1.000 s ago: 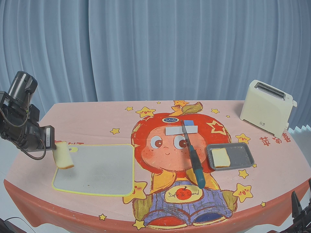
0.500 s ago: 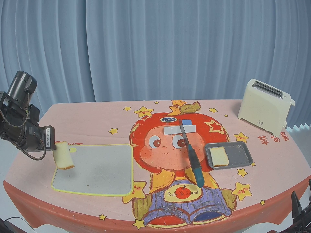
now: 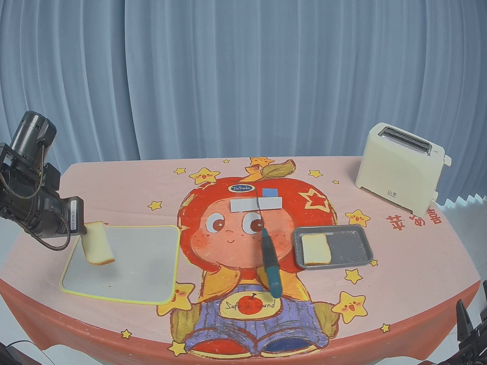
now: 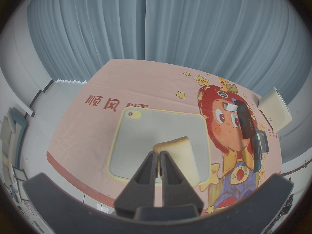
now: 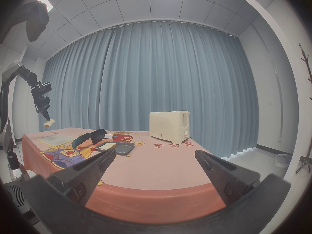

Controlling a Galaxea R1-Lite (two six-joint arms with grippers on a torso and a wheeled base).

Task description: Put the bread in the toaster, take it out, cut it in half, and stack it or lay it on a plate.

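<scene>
Pale bread slice [image 3: 98, 243] pinched in left claw [image 4: 158, 154] over cutting board [image 3: 127, 275]; right claw [image 5: 154, 152] spread wide.

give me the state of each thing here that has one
left pincer: shut on the bread slice
bread slice: held in air over cutting board
second slice: flat in tray
right pincer: open, empty
toaster: upright, nothing sticking out
knife: standing on its edge, untouched

Camera shifted rightward; the gripped pale bread slice [image 3: 98, 243] now hangs farther over the grey yellow-rimmed cutting board [image 3: 132, 269]
</scene>
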